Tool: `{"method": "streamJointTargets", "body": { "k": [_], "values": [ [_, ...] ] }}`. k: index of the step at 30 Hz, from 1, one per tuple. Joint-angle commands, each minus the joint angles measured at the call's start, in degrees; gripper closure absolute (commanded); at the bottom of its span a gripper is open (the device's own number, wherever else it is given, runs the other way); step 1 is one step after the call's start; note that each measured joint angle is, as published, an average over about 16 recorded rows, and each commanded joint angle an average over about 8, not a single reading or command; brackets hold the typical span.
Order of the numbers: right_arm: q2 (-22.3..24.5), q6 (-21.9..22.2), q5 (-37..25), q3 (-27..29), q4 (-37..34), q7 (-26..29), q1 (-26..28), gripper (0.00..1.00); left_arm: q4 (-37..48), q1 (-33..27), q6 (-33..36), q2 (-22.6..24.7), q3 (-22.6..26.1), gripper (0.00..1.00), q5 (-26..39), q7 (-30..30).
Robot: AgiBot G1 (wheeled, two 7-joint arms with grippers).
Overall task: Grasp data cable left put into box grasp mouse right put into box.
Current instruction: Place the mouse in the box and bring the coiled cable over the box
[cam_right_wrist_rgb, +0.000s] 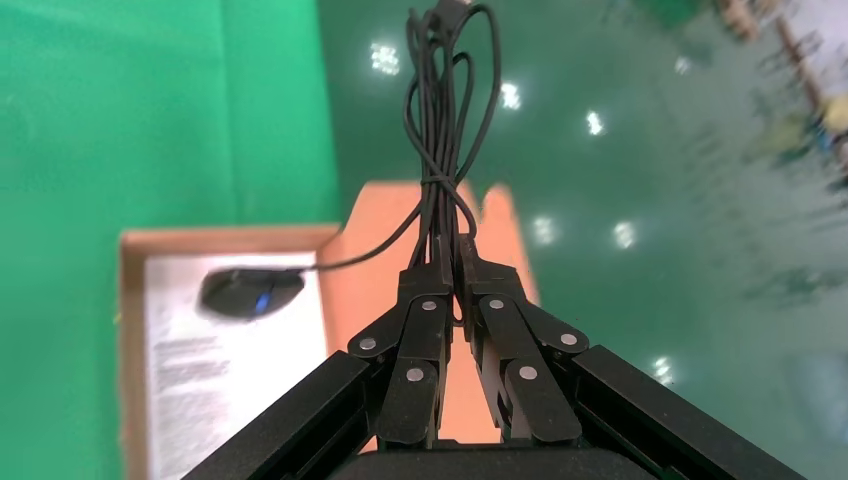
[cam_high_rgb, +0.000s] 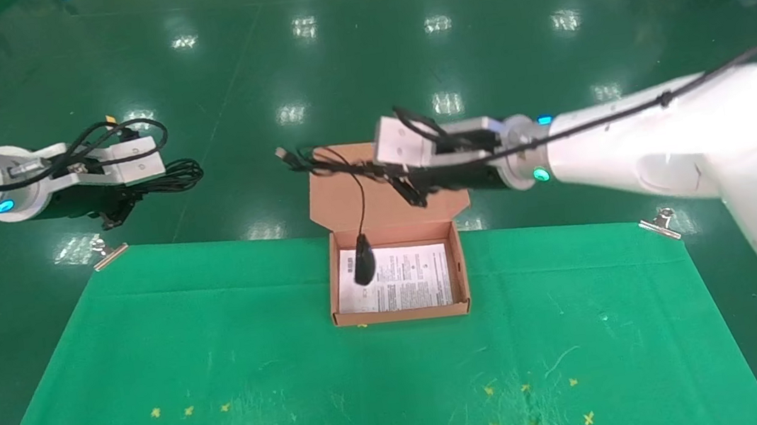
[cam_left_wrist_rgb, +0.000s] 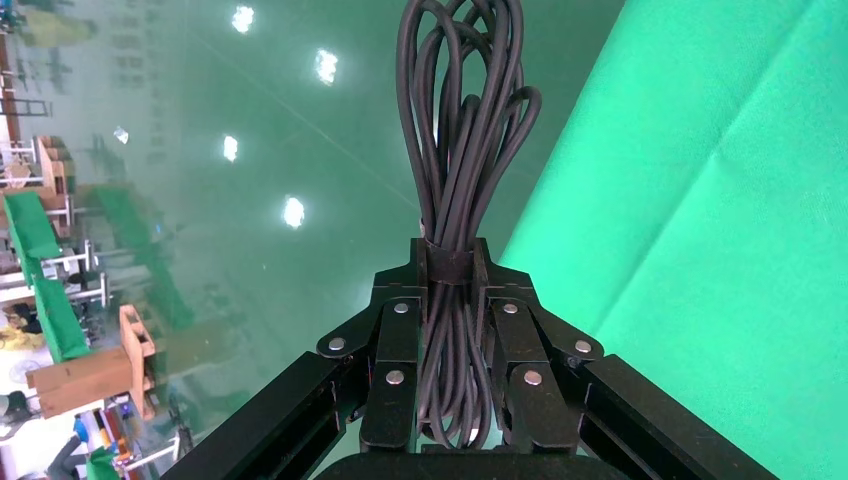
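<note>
Mouse [cam_high_rgb: 364,264] dangles into the box [cam_high_rgb: 460,274] because the right gripper [cam_right_wrist_rgb: 452,262] pinches only its bundled cord [cam_right_wrist_rgb: 440,120] above the lid, while the left gripper [cam_left_wrist_rgb: 452,262] clamps the cable [cam_left_wrist_rgb: 460,110] off-table, awaiting its turn.

Left gripper [cam_left_wrist_rgb: 447,290] clamped on the data cable [cam_left_wrist_rgb: 458,150], fingers [cam_left_wrist_rgb: 398,345] pressed to either side of the bundle at its black binding band. Long narrow black loops fanning out beyond the fingertips, shorter loop ends tucked back between the finger links. Green cloth [cam_left_wrist_rgb: 720,230] beside the cable on one side, glossy green floor [cam_left_wrist_rgb: 300,130] on the other, with ceiling lights reflected in it.
</note>
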Motion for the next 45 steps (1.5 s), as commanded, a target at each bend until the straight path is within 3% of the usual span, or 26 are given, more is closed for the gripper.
{"method": "streamJointTargets", "body": {
  "k": [1, 18, 19, 26, 27, 38, 45],
  "values": [
    [0.0, 0.2, 0.1, -0.1, -0.9, 0.2, -0.8, 1.0, -1.0, 0.3, 0.3, -0.3, 0.1, 1.0, 0.4, -0.8],
    [-1.8, 4.4, 0.6, -2.2, -6.5, -0.9, -4.5, 1.0, -5.0, 1.5, 1.4, -1.4, 0.3, 1.0, 1.7, -3.8],
    [-1.9, 4.5, 0.7, -2.5, -6.4, -1.0, -4.5, 0.94, -5.1, 1.5, 1.4, -1.4, 0.3, 1.0, 1.7, -3.9],
    [-1.9, 4.8, 0.9, -4.0, -5.7, -1.6, -4.8, 0.07, -5.6, 1.6, 1.5, -1.5, 0.3, 1.0, 1.9, -4.1],
    [-1.8, 4.7, 0.9, -4.1, -5.6, -1.6, -4.8, 0.0, -5.6, 1.6, 1.5, -1.5, 0.3, 1.0, 1.9, -4.1],
    [0.4, 3.7, 2.2, -4.4, -1.9, -0.3, -6.2, 0.0, -6.6, 3.7, 1.7, 0.1, 0.5, 1.0, 0.2, -3.4],
    [5.6, 3.2, 3.4, -3.2, 3.9, 1.4, -6.1, 0.0, -9.7, 8.5, -0.2, 2.8, 1.1, 1.0, -2.0, -1.8]
  ]
}}
